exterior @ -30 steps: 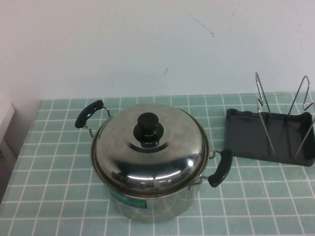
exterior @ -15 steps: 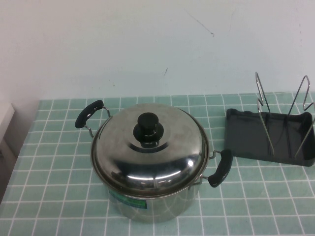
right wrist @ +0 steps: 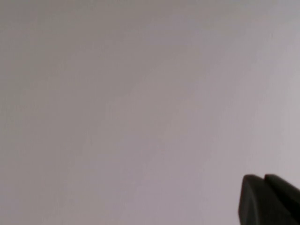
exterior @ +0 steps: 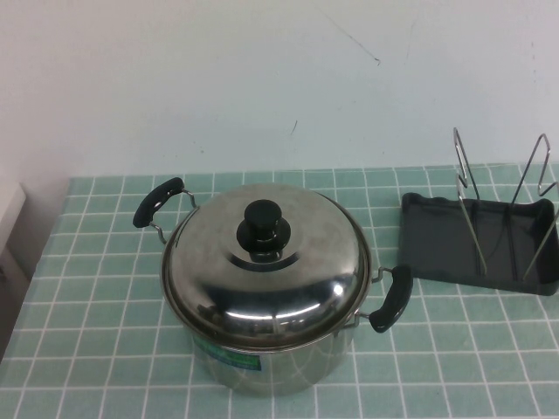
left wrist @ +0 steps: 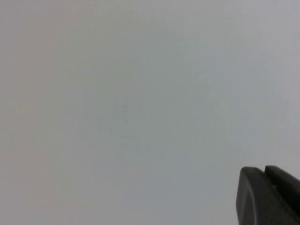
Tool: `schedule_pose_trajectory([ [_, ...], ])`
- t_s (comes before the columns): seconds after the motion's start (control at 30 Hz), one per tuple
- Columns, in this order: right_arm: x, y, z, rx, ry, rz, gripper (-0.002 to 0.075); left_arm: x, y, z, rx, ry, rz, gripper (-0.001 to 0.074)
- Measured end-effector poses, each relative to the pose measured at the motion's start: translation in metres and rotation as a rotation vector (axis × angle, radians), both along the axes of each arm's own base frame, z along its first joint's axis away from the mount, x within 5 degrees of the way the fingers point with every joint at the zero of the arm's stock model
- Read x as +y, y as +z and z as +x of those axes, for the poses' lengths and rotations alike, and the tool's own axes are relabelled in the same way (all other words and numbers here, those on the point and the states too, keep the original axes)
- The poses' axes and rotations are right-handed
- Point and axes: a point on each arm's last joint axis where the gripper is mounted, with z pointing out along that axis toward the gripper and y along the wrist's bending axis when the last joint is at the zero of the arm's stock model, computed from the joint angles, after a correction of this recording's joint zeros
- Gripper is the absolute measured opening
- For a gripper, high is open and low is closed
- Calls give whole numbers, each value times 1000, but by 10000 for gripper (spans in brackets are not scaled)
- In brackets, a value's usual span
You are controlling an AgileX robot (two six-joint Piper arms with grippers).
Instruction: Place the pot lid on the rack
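Observation:
The shiny domed pot lid point(exterior: 262, 262) with its black knob point(exterior: 264, 227) sits on the steel pot point(exterior: 271, 358) at the middle of the green tiled table. The dark grey rack point(exterior: 437, 240) with upright silver wire loops point(exterior: 467, 196) stands at the right, apart from the pot. Neither arm shows in the high view. My left gripper point(left wrist: 264, 169) shows only in the left wrist view, its two dark fingertips together, facing a blank wall. My right gripper point(right wrist: 263, 177) shows the same way in the right wrist view, fingertips together and empty.
The pot has two black side handles, one at the back left point(exterior: 157, 201) and one at the front right point(exterior: 390, 298). A white wall rises behind the table. A pale object point(exterior: 9, 209) stands at the table's left edge.

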Motion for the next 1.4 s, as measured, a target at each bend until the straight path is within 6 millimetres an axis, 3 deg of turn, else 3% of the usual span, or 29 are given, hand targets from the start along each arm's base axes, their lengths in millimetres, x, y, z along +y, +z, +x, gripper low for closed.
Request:
schedule_pose_trajectory([
  [0.1,-2,4,-4,-66,-1,23,-1,-3,7,-5,-84,-54,-26,-3],
  [0.2,-2,2,-2,-30,1,32,-1,-1,10,-6,-78,-110,-172,-3],
  [0.47,2,16,6,588,40,46,-2,17,22,1,378,17,-587,-3],
  [0.63,2,8,16,851,20,-11,-1,12,27,18,616,-3,-740,-3],
  [0.7,3,5,19,895,27,-5,-1,6,27,30,667,-48,-744,-3],
  [0.87,3,2,24,939,20,-55,-1,-14,37,60,599,-214,-663,-3],
  [1.1,5,4,24,929,42,-66,-2,-61,38,99,538,-441,-453,9],
  [1.23,7,2,24,929,68,-62,-2,-87,31,125,604,-492,-377,123],
  [1.4,10,0,25,931,105,-70,-2,-115,21,158,629,-526,-224,460],
])
